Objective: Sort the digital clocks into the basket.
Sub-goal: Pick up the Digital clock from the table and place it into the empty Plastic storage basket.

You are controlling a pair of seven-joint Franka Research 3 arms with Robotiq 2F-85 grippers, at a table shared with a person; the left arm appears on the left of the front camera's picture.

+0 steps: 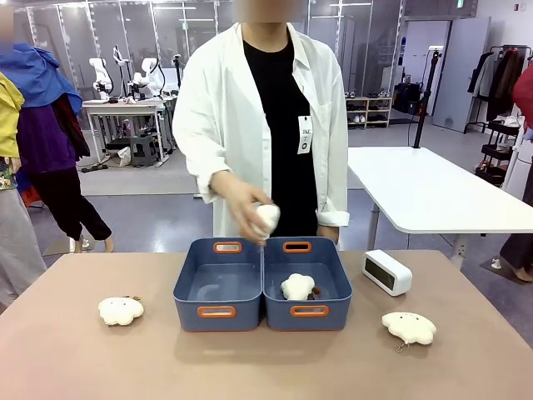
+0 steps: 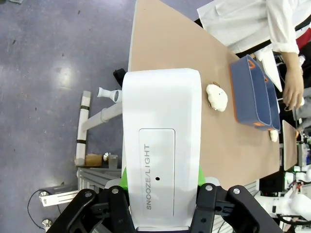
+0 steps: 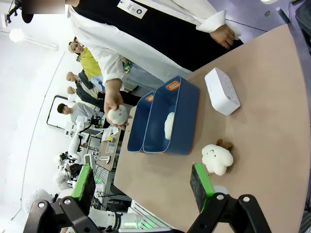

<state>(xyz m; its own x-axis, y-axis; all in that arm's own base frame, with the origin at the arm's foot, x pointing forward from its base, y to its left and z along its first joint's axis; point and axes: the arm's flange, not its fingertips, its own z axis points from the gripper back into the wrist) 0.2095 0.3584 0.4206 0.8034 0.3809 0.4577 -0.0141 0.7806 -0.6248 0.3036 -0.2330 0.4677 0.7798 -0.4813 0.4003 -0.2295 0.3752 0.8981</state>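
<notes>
Clock (image 2: pixel 162 121) between jaws of left pincer (image 2: pixel 162 178)

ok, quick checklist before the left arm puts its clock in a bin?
1. Grip: left gripper is shut on the held clock, with pads on both sides. Ok.
2. Left bin holds nothing. Ok.
3. Right bin has a soft toy in it, so it is probably not the clock bin. Cannot tell.
4. Space above the bins: person's hand holds a second toy over them. Not ok, wait.
5. Right gripper is open, free for the second clock on the table right of the bins. Ok.
</notes>
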